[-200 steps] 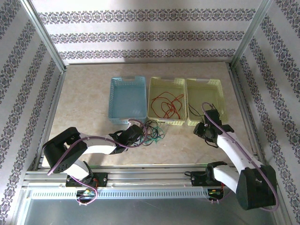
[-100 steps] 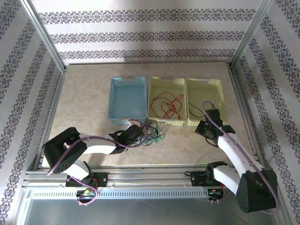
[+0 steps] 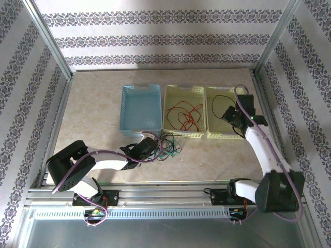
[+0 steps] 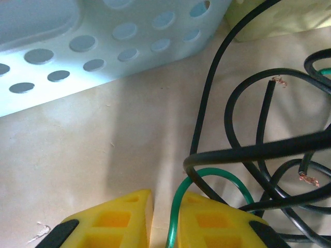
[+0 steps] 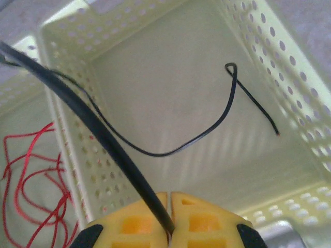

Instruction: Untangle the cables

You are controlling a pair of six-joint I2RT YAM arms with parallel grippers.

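Right jaws pinching black cable (image 5: 103,138); below, basket (image 5: 289,204) rim (floor largely open)

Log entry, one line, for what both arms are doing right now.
left gripper: part open around green cable at tangle | right gripper: shut on black cable above rightmost basket

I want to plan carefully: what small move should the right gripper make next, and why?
Probably open the right gripper to drop the black cable: its jaws are shut on that cable above the rightmost yellow basket, where a black strand already lies on the floor.
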